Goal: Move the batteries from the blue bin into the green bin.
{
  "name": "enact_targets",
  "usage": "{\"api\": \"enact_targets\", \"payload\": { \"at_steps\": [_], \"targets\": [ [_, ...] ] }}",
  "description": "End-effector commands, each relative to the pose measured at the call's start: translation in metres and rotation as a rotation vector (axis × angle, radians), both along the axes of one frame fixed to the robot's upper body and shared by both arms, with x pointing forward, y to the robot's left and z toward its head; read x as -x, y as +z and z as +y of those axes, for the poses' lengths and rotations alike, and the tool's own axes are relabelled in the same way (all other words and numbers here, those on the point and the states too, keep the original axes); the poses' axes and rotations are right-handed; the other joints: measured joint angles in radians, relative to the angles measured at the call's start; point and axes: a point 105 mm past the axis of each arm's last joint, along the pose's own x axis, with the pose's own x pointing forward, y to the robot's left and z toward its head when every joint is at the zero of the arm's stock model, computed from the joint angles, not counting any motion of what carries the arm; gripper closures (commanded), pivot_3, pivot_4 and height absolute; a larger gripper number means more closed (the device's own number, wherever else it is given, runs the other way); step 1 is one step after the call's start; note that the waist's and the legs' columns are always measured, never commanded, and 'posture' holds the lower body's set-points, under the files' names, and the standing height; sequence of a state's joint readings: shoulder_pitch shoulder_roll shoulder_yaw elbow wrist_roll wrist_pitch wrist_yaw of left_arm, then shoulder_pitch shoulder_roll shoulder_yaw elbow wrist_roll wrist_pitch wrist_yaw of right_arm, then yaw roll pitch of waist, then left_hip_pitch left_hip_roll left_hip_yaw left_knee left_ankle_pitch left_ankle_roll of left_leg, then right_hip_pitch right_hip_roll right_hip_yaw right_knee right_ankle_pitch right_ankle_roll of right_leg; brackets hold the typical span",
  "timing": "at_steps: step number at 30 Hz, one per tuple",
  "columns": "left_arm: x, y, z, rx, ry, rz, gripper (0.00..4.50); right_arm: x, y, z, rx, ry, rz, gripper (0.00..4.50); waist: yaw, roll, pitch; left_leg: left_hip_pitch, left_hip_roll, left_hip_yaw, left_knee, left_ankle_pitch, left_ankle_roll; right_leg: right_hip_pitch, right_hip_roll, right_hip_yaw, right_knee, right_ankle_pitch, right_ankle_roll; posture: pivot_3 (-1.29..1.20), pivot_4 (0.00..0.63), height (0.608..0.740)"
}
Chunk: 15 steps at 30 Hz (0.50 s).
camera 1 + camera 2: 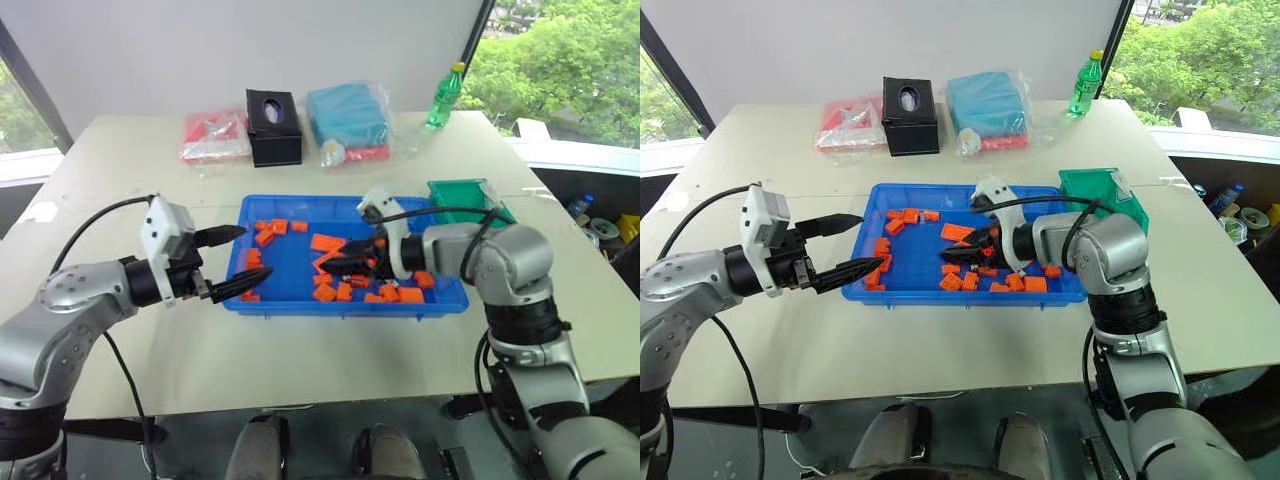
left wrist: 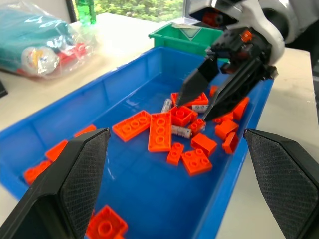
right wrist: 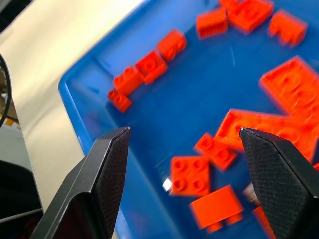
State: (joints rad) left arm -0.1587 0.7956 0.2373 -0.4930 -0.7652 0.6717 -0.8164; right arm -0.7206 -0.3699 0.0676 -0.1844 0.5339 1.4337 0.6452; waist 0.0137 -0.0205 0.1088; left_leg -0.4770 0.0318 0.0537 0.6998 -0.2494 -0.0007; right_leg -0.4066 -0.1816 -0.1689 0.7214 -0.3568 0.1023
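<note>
My right end effector (image 1: 340,262) is partly open and empty, its two black fingers (image 2: 197,84) angled down into the blue bin (image 1: 300,302), tips just above the brick pile right of the bin's centre. The batteries (image 2: 182,131) lie there among the orange bricks (image 2: 159,130): I can make out three small silver cylinders, one at 12 o'clock of the pile, one under my fingertips, one half tucked beside a brick at 6 o'clock of those. I judge them light, rigid and smooth, so they will likely roll or squirt out if pinched near an end; I would close across the middle of the barrel, fingers square to its length, after nudging clear of the bricks touching it

My left end effector (image 1: 232,262) is spread and also holds nothing, hovering at the bin's 9 o'clock rim

The green bin (image 1: 468,196) stands just beyond the blue bin's 2 o'clock corner, nearly touching it

The surface (image 1: 120,160) is a pale tabletop. At its 12 o'clock edge sit a red bagged packet (image 1: 214,136), a black tissue box (image 1: 273,126), a teal bagged packet (image 1: 348,115) and a green bottle (image 1: 445,97). A white wall stands behind, with windows showing trees on both sides
</note>
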Motion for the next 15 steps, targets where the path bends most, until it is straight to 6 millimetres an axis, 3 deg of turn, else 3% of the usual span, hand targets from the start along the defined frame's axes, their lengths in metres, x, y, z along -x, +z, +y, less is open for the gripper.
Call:
{"api": "enact_targets", "payload": {
  "at_steps": [1,7,15],
  "targets": [
    [0.004,0.014,0.001,-0.004,0.002,-0.06,0.0,-0.004,-0.011,-0.004,0.001,-0.064,0.038,0.92,-0.001,0.0,0.0,0.0,0.0,0.0,0.0,0.0,0.0,0.0,0.0,0.0,0.0,0.0,0.0,0.0,0.15,0.63],
    [0.004,0.015,0.002,-0.006,0.01,-0.062,0.0,-0.02,-0.034,-0.015,0.039,-0.174,0.077,0.92,-0.004,0.0,0.0,0.001,0.0,0.001,-0.001,0.001,0.002,0.0,0.001,0.0,0.001,0.0,0.0,0.0,0.15,0.63],
    [0.003,0.016,0.002,-0.006,0.011,-0.068,0.0,-0.03,-0.039,-0.016,0.055,-0.201,0.061,0.92,-0.003,0.001,0.0,0.001,0.001,0.001,0.0,0.001,0.002,0.0,0.001,0.0,0.001,0.0,0.0,0.0,0.15,0.63]
  ]
}}
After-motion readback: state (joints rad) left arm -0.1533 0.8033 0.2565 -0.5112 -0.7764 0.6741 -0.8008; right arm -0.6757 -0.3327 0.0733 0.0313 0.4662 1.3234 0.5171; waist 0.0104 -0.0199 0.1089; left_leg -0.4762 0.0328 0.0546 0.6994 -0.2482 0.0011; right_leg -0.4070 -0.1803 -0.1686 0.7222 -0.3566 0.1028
